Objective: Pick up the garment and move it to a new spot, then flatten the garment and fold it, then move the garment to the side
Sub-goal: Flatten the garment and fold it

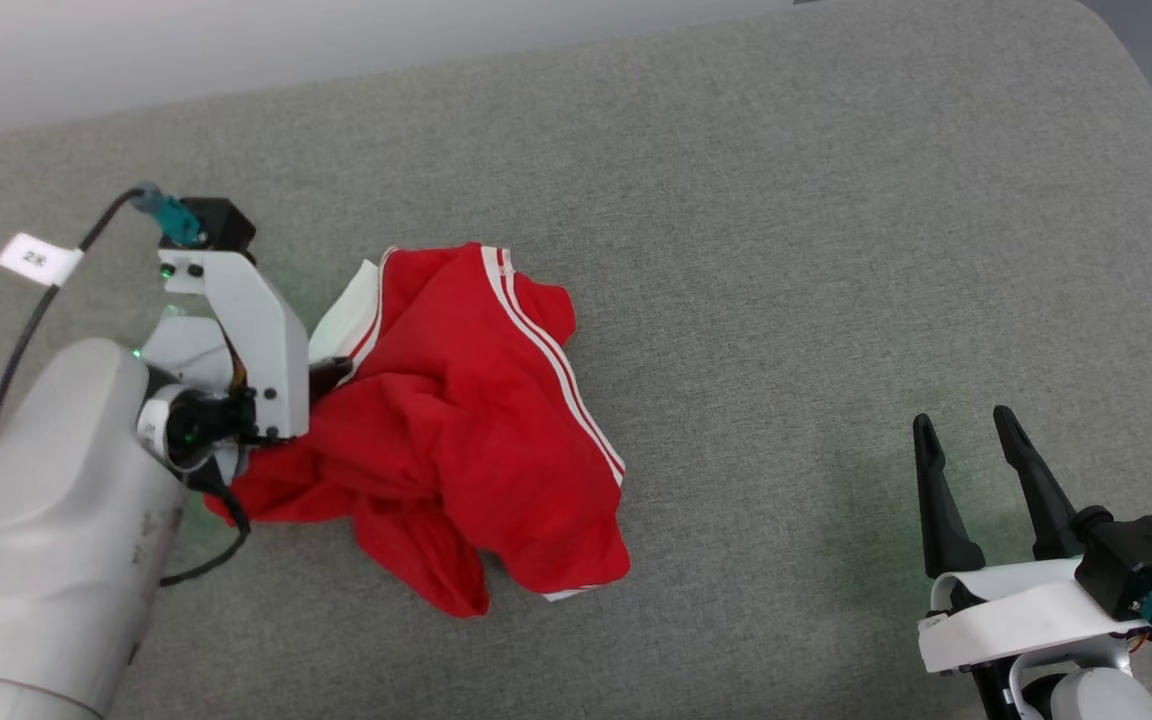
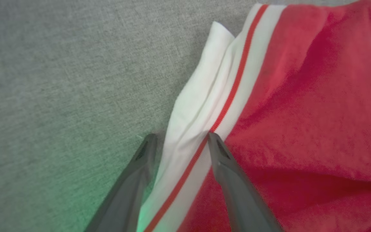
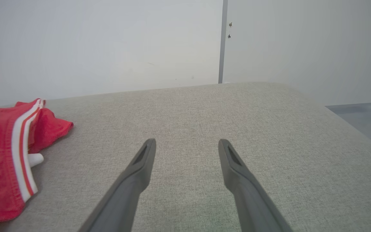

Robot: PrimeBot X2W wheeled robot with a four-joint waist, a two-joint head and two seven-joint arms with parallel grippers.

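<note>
The garment (image 1: 456,420) is a red shirt lying crumpled on the grey cushioned surface, with white-and-red striped trim and a white sleeve showing at its left. My left gripper (image 1: 331,375) reaches into its left edge. In the left wrist view the left gripper (image 2: 182,138) is open, and its two fingers straddle the white sleeve fold and red stripe of the garment (image 2: 301,112). My right gripper (image 1: 964,425) stands open at the lower right, well clear of the cloth. In the right wrist view the right gripper (image 3: 187,143) holds nothing, and the garment (image 3: 2,151) lies off to the left.
The grey fabric surface (image 1: 786,250) stretches wide around the shirt and ends at a pale wall (image 3: 108,48) behind. Its right side rounds off to a drop with floor (image 3: 359,112) beyond. A black cable with a white label (image 1: 39,258) trails from my left wrist.
</note>
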